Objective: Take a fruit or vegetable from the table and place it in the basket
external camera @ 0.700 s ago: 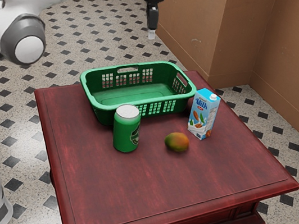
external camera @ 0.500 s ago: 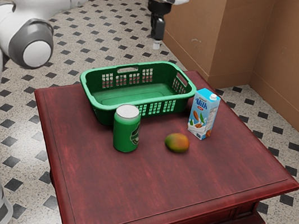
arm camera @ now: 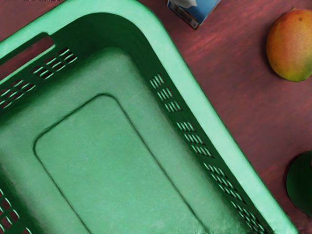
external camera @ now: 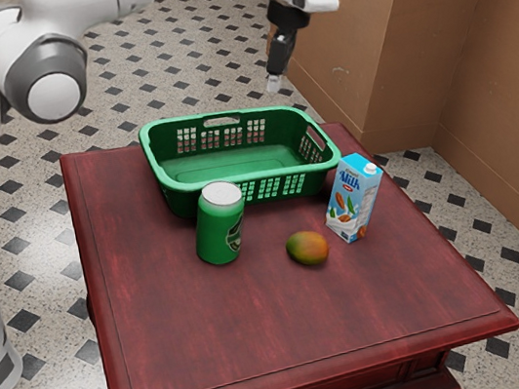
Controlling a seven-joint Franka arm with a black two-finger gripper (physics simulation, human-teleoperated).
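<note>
Fingers (external camera: 274,82) hang in the air at the far side, beyond the basket (external camera: 281,174) in the exterior view; I cannot tell whether they are apart or together. The mango (external camera: 308,248) lies on the near side of the basket, on the reddish surface (external camera: 260,323), between 2 neighbours: a green can (external camera: 219,230) towards the exterior view's left and a milk carton (external camera: 352,202) towards its right, closer to the fruit. Both stand upright.

I judge this to be step 1, the approach, with the grasp and the drop into the basket still to do. The next move calls for my hand to travel over the basket to the near side, high enough to clear its rim, then line up over the mango and come straight down. Coming in askew could knock the carton, and the rounded fruit could roll if touched off-centre.

Against the earliest of the 2 earlier frames, my hand is lower, slightly further towards the exterior view's right and more tilted. The mango, basket, can and carton keep their places.
</note>
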